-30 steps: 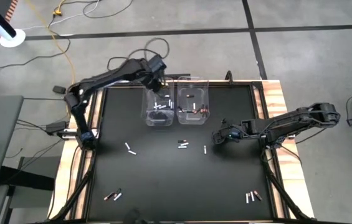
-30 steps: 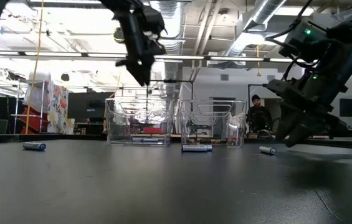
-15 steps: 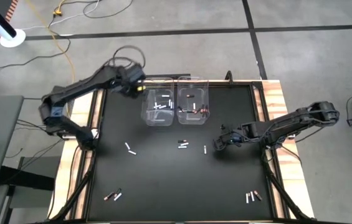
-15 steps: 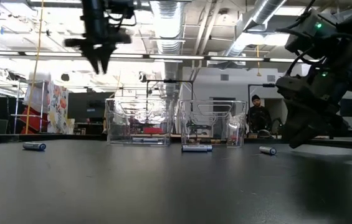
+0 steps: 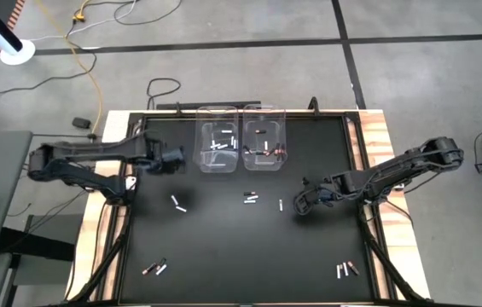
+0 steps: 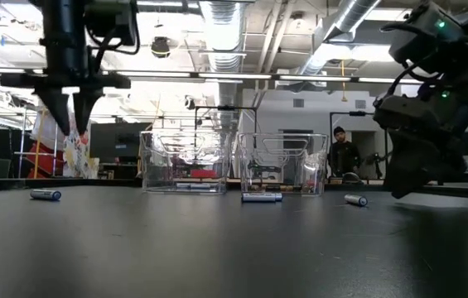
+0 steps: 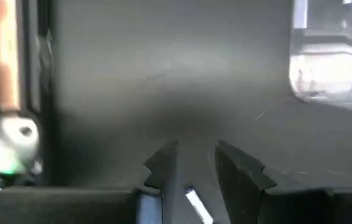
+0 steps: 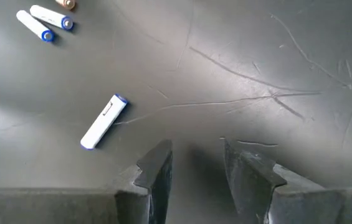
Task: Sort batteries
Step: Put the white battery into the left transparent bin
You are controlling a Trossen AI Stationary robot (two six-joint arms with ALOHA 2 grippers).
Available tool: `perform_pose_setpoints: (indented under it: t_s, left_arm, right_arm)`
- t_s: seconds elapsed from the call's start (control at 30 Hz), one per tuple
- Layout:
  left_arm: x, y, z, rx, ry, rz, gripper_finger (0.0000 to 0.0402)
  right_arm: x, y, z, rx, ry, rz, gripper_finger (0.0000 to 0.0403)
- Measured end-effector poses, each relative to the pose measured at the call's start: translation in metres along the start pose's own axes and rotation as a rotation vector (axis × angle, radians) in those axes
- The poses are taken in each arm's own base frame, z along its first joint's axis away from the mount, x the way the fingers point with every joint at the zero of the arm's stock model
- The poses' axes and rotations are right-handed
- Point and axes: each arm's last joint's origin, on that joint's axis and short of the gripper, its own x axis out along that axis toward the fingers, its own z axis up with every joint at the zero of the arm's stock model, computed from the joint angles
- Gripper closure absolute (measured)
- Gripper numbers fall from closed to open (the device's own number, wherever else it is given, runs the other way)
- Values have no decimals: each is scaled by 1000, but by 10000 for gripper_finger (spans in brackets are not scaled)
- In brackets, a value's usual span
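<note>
now the left gripper hangs over the desk left of two bins, fingers slightly apart, empty. right gripper, fingers apart, sits low beside a white battery. other batteries lie scattered.

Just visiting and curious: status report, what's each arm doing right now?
Left end effector empty, beside the bins. Right end effector open, low by a white battery. Nothing blocking.

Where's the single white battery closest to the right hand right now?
In the high view, the white battery lies alone on the black mat, just left of the right hand and right of the small cluster of batteries below the right-hand clear bin.
</note>
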Motion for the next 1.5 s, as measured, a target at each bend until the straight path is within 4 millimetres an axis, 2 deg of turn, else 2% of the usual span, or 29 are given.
perform_pose_setpoints:
  t_s: [0.23, 0.5, 0.83, 1.1, 1.5]
  left_arm:
    - [25, 6, -21, -159, 31, 18, 298]
    - [46, 9, -40, -220, 91, -41, 257]
    - [42, 6, -63, -307, 88, -89, 251]
    - [53, 3, -93, -376, 94, -3, 252]
    - [75, -7, -101, -376, 88, 91, 252]
  right_arm:
    - [-2, 5, -7, -35, 20, 25, 239]
    - [-6, 10, -18, -58, 45, 56, 239]
    - [-7, 12, -22, -78, 55, 68, 239]
    - [-7, 12, -22, -79, 55, 66, 239]
    - [-7, 11, -23, -89, 61, 54, 239]
